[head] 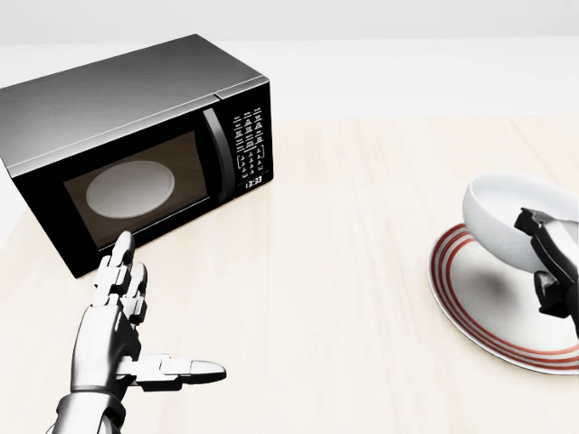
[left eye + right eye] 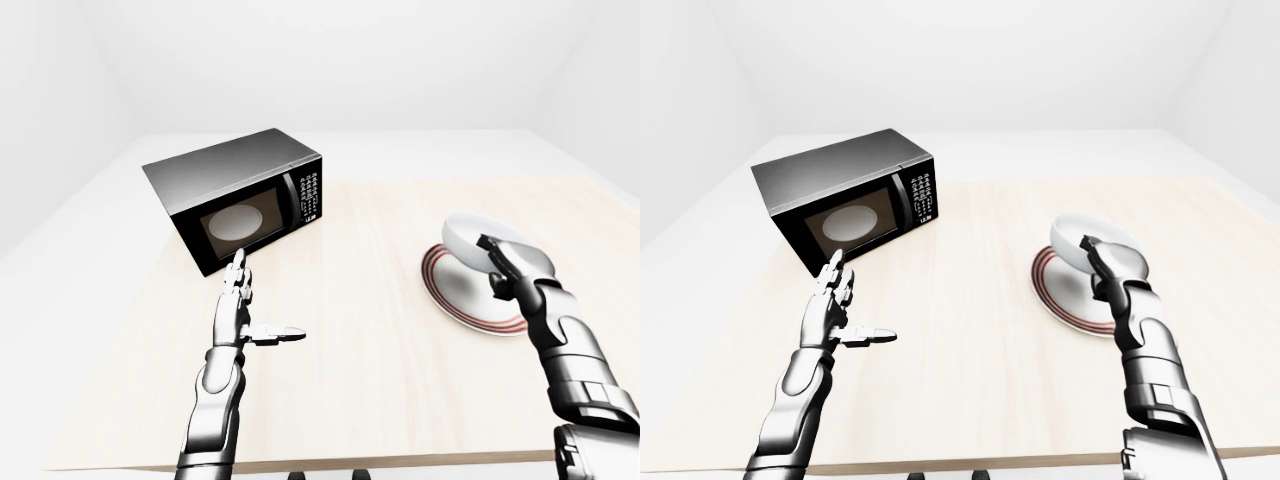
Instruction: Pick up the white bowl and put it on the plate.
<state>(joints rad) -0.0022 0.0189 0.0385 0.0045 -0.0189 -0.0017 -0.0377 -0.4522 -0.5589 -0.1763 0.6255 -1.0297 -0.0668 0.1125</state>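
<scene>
The right hand (image 1: pixel 550 262) is gripping the white bowl (image 1: pixel 508 220) by its near rim, fingers closed round the edge, and is holding it tilted over the red-rimmed plate (image 1: pixel 479 303). In the head view the bowl is sitting above the plate's upper right part; whether its base is touching the plate is not clear, though a soft shadow is lying on the plate just beneath it. The left hand (image 1: pixel 122 330) is hovering open over the pale wooden table (image 1: pixel 344 235), fingers pointing up and thumb sticking out to the right, holding nothing. It is hanging just below the black microwave (image 1: pixel 136 145), which is standing closed at the table's upper left.
</scene>
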